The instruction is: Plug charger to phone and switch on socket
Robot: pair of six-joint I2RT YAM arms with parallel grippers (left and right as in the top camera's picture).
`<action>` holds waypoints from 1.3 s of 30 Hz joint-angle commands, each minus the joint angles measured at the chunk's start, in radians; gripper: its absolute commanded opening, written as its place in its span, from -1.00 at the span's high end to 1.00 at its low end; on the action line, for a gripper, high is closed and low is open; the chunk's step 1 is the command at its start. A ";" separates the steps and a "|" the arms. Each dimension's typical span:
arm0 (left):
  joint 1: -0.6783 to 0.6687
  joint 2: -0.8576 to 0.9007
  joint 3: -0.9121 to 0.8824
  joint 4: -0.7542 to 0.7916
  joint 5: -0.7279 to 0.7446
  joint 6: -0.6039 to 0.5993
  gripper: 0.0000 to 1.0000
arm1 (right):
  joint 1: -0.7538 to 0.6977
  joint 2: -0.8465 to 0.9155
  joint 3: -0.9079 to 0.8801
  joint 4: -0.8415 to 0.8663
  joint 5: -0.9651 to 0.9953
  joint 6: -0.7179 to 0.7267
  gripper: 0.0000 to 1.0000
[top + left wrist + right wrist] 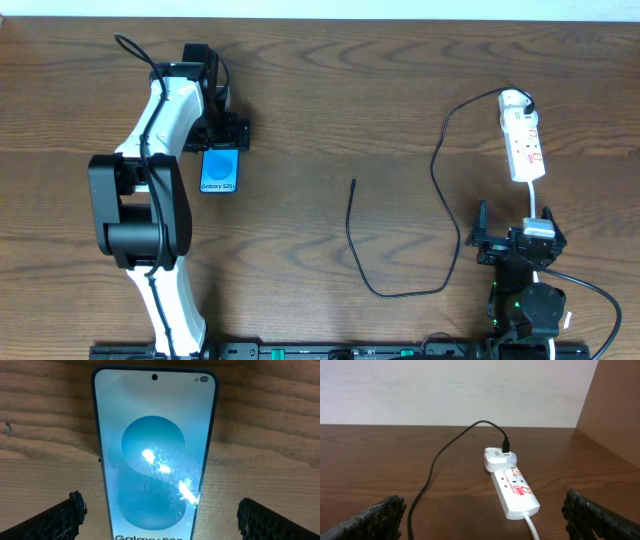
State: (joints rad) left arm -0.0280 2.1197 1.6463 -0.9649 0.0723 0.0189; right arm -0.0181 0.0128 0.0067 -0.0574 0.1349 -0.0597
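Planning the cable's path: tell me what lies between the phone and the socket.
Overhead view: only the charger, looping over bare table between the phone and the socket.

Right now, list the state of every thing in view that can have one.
phone: flat on the table, screen lit, nothing plugged in.
charger: one end plugged in at the socket, free tip loose on the table, apart from the phone.
socket: adapter plugged in; switch on or off cannot be told.
left gripper: open, fingers either side of the phone.
right gripper: open, empty.
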 commanded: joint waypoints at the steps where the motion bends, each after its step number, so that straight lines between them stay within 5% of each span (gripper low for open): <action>1: 0.005 0.022 -0.007 0.003 -0.013 -0.014 -0.97 | 0.008 -0.006 -0.001 -0.004 0.005 -0.009 -0.99; 39: 0.005 0.049 -0.008 0.010 -0.057 -0.012 -0.99 | 0.008 -0.006 -0.001 -0.004 0.005 -0.009 -0.99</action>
State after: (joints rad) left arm -0.0280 2.1567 1.6459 -0.9531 0.0231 0.0189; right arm -0.0181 0.0128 0.0067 -0.0574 0.1349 -0.0597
